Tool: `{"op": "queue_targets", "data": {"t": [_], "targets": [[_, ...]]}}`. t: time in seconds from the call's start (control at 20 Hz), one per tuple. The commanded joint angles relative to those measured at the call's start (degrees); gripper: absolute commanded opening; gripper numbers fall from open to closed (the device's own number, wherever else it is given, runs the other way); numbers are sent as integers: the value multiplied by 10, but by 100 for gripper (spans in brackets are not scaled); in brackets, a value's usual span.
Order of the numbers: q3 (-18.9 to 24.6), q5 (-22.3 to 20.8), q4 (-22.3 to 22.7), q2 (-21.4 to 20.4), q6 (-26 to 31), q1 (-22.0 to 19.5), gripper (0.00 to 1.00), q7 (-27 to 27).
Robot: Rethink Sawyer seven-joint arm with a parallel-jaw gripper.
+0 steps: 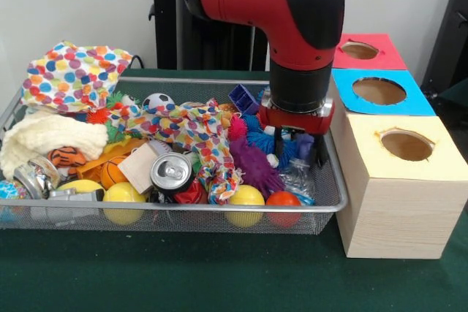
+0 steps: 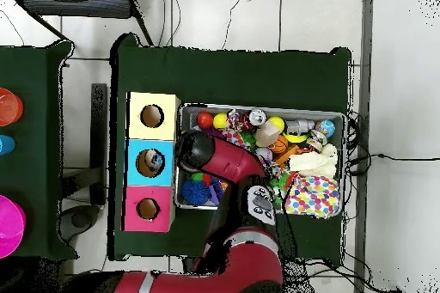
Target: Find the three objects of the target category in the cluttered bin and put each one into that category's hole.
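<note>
A wire mesh bin (image 1: 322,206) holds a heap of toys, balls, cans and cloths. My gripper (image 1: 296,140) is down inside its right end, pressed among blue spiky balls (image 1: 261,140) and beside a purple spiky toy (image 1: 254,167). A crumpled clear bottle (image 1: 298,178) lies right below it. My gripper holds nothing. Beside the bin stand three boxes with round holes: yellow (image 1: 406,144), blue (image 1: 379,90) and red (image 1: 360,50). In the overhead view my arm's wrist (image 2: 198,150) covers the gripper, next to the blue box (image 2: 149,162).
Also in the bin are a soda can (image 1: 172,173), yellow balls (image 1: 246,196), an orange ball (image 1: 281,199), a soccer ball (image 1: 158,101), a wooden block (image 1: 139,168), a white knit cloth (image 1: 44,137) and a polka-dot cloth (image 1: 73,74). The boxes (image 2: 152,116) touch the bin's side.
</note>
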Motion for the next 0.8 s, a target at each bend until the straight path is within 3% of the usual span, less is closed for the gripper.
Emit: {"op": "queue_targets", "data": {"t": [0.05,0.25,0.4,0.8], "targets": [[-5,16,-7,6,30,-5,100,137],[35,33,36,4,-27,-29,100,136],[111,49,87,5,-127,-76,100,140],[211,46,143,-8,-205,-134,100,160]]}}
